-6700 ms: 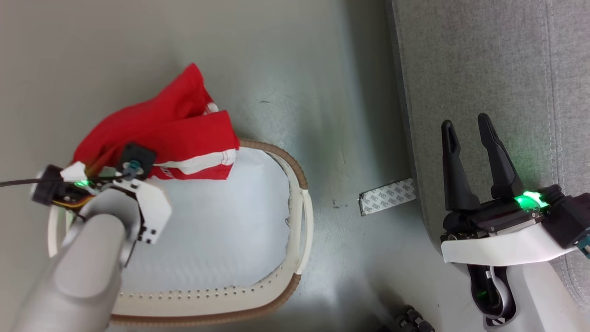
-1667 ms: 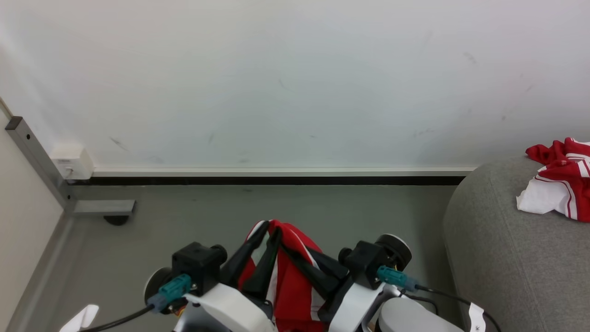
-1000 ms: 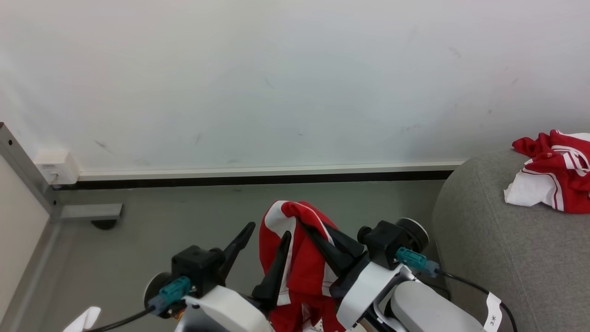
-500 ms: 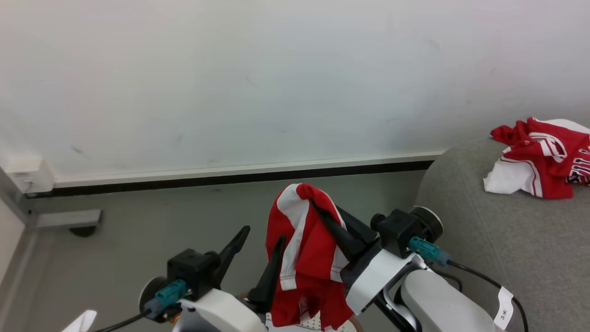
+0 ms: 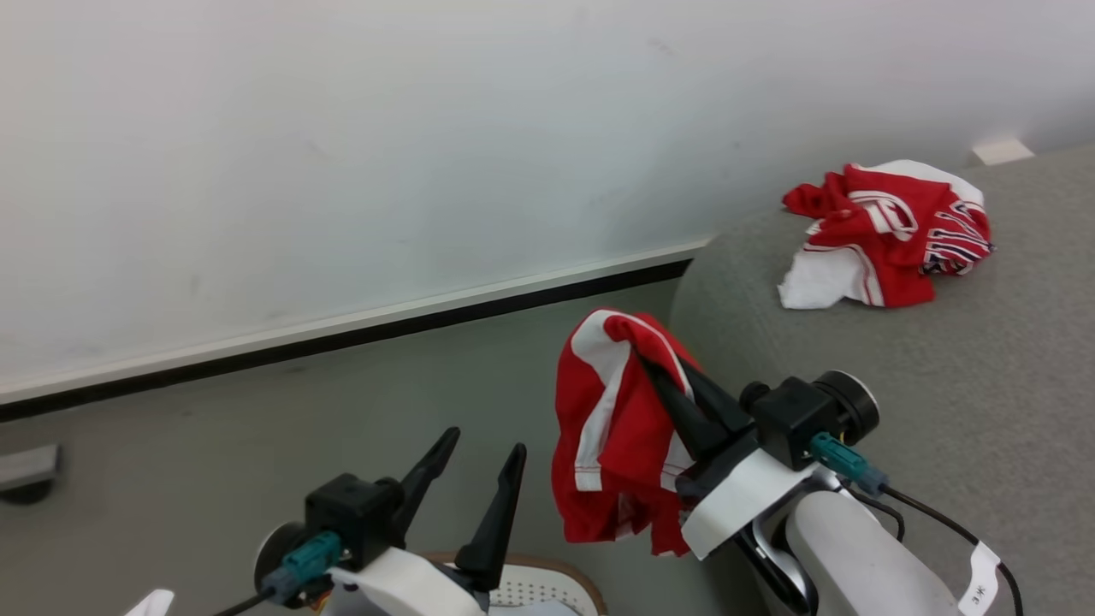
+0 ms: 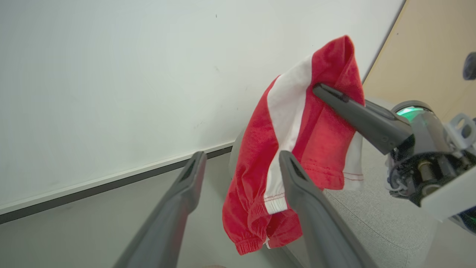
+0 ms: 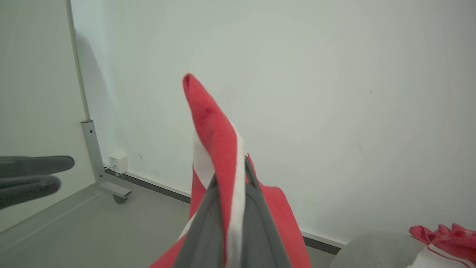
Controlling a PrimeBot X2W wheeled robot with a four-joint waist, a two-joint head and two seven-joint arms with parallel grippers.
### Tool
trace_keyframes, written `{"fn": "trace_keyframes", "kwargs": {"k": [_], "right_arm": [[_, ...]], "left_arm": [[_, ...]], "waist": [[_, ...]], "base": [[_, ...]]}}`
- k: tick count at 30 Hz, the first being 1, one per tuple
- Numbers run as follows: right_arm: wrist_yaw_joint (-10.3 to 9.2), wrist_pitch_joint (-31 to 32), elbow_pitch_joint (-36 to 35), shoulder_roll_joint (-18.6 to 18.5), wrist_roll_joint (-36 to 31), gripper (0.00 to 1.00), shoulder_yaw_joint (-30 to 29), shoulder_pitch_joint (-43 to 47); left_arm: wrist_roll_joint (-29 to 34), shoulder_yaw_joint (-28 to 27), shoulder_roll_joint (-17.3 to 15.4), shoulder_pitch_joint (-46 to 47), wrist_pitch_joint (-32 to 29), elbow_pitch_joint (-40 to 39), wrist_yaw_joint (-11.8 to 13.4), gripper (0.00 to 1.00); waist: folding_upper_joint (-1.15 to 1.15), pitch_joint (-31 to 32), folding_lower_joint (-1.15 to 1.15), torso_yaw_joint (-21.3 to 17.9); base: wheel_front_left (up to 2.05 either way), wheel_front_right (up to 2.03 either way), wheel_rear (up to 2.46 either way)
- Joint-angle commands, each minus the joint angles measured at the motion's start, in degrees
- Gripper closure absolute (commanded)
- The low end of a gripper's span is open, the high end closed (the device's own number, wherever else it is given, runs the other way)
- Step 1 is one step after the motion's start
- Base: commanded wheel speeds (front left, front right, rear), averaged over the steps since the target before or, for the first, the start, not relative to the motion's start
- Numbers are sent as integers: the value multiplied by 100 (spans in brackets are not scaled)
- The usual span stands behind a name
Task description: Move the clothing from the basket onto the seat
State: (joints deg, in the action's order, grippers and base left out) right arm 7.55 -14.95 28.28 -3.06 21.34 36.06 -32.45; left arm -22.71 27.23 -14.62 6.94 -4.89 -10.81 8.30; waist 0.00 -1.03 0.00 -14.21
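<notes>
Red cloth with a white band, one piece of the clothing (image 5: 612,428), is clamped between the two dark fingers of the right tool (image 5: 665,376). It is draped over the fingertips and hangs down free, clear of the floor (image 5: 257,411) and just beside the rounded end of the seat (image 5: 941,402). In the right wrist view the fold is seen pinched between the closed fingers (image 7: 260,230), with a red peak standing above them. A second red garment (image 5: 890,231), with white bands and dark lettering, is seen lying crumpled on the seat, well apart from the held piece. The left tool (image 5: 484,441) is held with its fingers apart, just beside the hanging cloth. Below it, part of the brown rim of the basket (image 5: 547,562) is seen at the bottom edge of the head view. Behind, a pale wall (image 5: 342,128) is met by the grey floor along a dark skirting strip (image 5: 342,342).
</notes>
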Motion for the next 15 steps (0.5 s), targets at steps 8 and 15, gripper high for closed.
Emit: {"fn": "trace_keyframes", "kwargs": {"k": [8,15], "right_arm": [[-13,-13,-372,-301,-241,100,-476,414],[-13,-13,-641,-557,-318,100,-881,777]], "left_arm": [[-15,216,66,-45,70,-21,-73,0],[54,442,168,-6,101,37,-150,0]], "waist": [[0,-89,0,-669],[0,-98,0,-801]], "base": [[0,0,0],[0,0,0]]}}
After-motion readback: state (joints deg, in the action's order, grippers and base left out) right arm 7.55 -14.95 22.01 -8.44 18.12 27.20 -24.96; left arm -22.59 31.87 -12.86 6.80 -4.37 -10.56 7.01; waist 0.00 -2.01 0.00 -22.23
